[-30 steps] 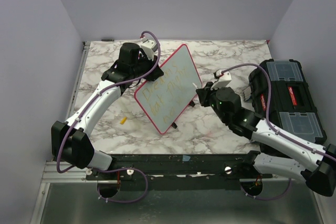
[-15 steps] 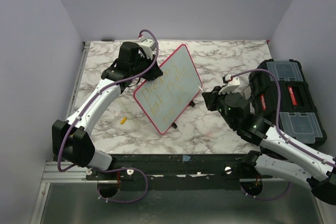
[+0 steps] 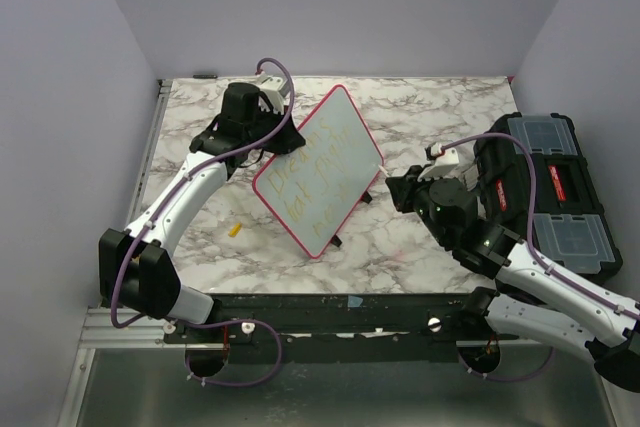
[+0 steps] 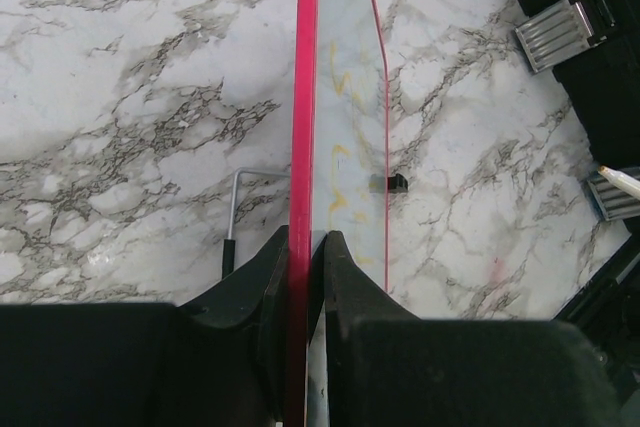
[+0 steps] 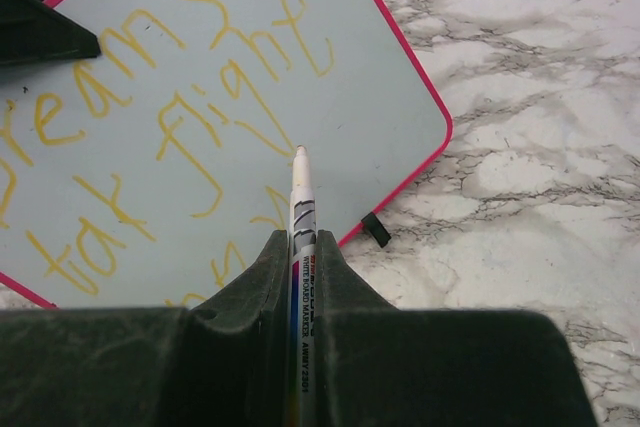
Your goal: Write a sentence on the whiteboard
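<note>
Black finger housings fill the bottom of both wrist views and hide whatever lies nearest the cameras. In the right wrist view the right gripper (image 5: 300, 252) is pressed together on a white marker (image 5: 301, 212) that points to 12 o'clock. The marker's back end is buried between the fingers and its barrel print is too small to read in full. Beyond the tip is the whiteboard (image 5: 230, 57), bearing the sentence (image 5: 190, 117) in yellow. "reams" loses its first letter at the 9 o'clock frame edge, "flight" sits below it, and a lower line is cut off by the gripper. A black clip (image 5: 376, 229) sits on the red rim at 4 o'clock of the tip. This view does not tell whether the tip touches; the left wrist view shows it at the 3 o'clock frame edge, apart from the board.

The left gripper (image 4: 305, 262) pinches the board's red rim. The board is seen edge-on there, so the lettering is only yellow smears. A thin metal rod (image 4: 233, 209) lies on the marble bench (image 4: 130, 67) at 9 o'clock of the board.

From above, a small yellow piece (image 3: 235, 230), too small to identify, lies at 8 o'clock of the board. The board stands tilted at mid-bench. A black toolbox (image 3: 545, 162) at the bench's 3 o'clock edge is partly hidden by the right arm.
</note>
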Available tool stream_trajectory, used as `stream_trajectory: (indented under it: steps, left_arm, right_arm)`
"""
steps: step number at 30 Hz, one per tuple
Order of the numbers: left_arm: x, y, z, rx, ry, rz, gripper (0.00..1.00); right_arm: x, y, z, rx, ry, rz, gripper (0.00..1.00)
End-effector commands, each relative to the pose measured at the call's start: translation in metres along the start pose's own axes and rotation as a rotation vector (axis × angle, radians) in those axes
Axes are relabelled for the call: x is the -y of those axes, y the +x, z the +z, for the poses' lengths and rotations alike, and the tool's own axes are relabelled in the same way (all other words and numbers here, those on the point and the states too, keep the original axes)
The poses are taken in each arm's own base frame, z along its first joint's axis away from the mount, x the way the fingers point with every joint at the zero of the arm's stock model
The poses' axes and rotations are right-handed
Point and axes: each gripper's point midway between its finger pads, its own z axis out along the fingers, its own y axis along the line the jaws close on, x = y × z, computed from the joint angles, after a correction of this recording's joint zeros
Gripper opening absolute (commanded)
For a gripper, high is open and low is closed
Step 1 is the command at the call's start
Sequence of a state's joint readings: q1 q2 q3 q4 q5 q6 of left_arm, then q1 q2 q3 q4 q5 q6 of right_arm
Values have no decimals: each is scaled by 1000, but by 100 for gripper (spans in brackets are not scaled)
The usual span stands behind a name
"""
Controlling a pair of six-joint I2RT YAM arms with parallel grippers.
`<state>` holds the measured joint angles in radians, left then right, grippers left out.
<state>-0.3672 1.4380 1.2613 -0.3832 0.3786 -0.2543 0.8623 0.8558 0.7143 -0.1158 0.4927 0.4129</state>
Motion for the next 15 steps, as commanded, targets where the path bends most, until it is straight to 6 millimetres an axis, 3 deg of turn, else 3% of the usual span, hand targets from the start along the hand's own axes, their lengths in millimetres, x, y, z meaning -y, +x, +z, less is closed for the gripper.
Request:
stream_trajectory:
  steps: [1, 15]
  left_arm:
    - [-36, 104, 1, -348, -129, -25, 6]
    - [-62, 106, -2, -299, -261, 23, 25]
  right_arm:
    - [3, 5, -2, -8, 5, 4, 1]
    - [5, 5, -1, -5, 18, 1, 1]
